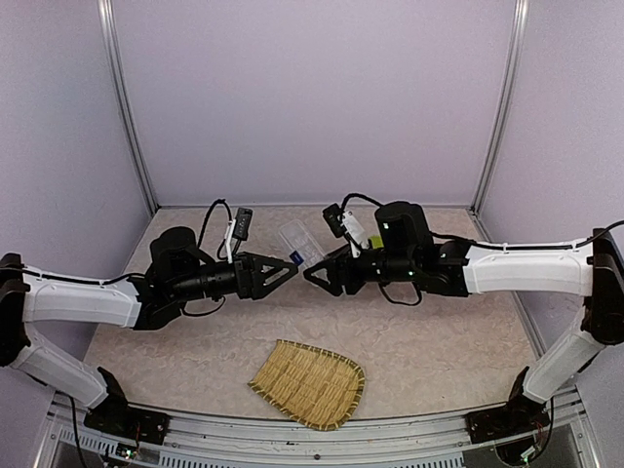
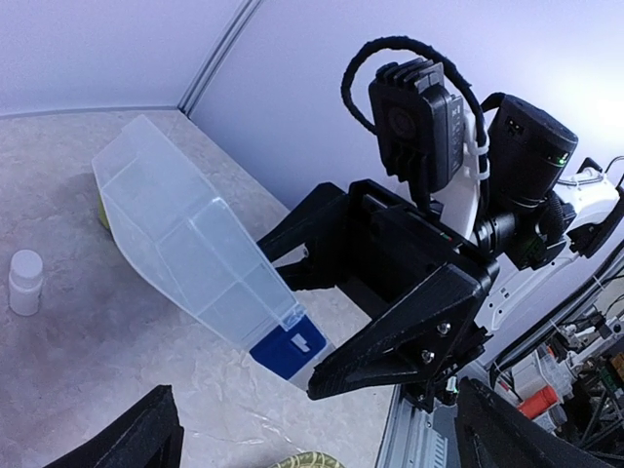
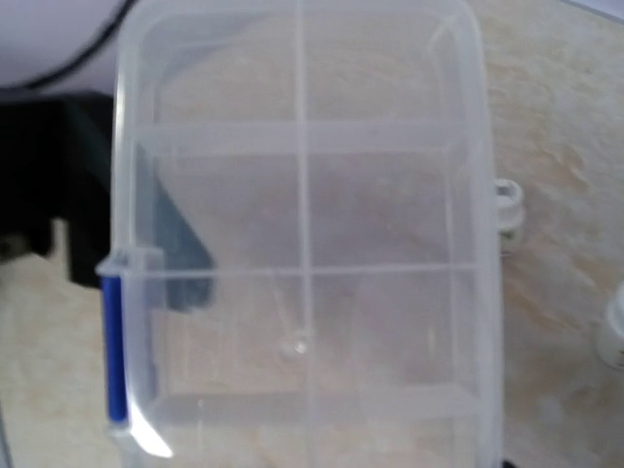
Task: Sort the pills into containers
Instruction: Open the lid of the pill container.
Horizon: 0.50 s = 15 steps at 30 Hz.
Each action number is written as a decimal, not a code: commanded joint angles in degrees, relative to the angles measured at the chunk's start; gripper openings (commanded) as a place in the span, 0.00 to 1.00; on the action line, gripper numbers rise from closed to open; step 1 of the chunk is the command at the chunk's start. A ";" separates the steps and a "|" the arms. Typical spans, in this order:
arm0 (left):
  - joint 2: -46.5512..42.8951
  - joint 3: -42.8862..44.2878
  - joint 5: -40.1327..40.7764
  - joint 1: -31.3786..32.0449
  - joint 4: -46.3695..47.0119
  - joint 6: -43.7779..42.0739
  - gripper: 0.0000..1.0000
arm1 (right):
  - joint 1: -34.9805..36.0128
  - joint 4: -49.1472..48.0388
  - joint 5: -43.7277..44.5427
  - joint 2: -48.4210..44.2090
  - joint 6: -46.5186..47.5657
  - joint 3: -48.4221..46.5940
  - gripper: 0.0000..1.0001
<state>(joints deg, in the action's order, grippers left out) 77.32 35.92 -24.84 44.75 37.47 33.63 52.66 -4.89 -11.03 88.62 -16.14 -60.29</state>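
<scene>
The clear organiser box (image 1: 301, 244) with a blue latch (image 2: 288, 346) is tilted up off the table in the middle. My right gripper (image 1: 308, 276) reaches in from the right. In the left wrist view its two fingers (image 2: 390, 341) stand on either side of the box's latch end, holding it. The box (image 3: 302, 244) fills the right wrist view, so my own fingers there are hidden. Its compartments look empty. My left gripper (image 1: 291, 267) is open and empty, facing the box from the left, a little apart from it. No pills show.
A woven bamboo tray (image 1: 310, 383) lies near the front edge. A small white bottle (image 2: 24, 281) stands on the table left of the box, and two white bottles (image 3: 507, 210) show beside it. A sliver of the lime-green bowl (image 2: 100, 210) peeks from behind the box.
</scene>
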 commanded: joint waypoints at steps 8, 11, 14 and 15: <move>3.53 3.65 -2.69 1.04 5.38 3.24 0.84 | 2.64 -7.91 2.86 -0.65 -2.99 2.62 0.56; 4.47 4.09 -2.67 1.04 5.76 3.91 0.78 | 3.26 -7.67 5.27 -0.23 -2.71 2.34 0.56; 5.06 4.57 -2.63 1.04 5.84 4.48 0.71 | 3.80 -7.14 8.36 -0.08 -2.59 2.17 0.56; 5.22 4.59 -2.52 1.04 5.92 4.66 0.69 | 3.97 -6.87 9.45 -0.08 -2.44 2.13 0.56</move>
<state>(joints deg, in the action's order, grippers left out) 81.60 38.76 -26.74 45.45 41.25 37.34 55.57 -10.24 -6.90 88.20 -18.79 -58.17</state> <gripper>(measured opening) 0.717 0.658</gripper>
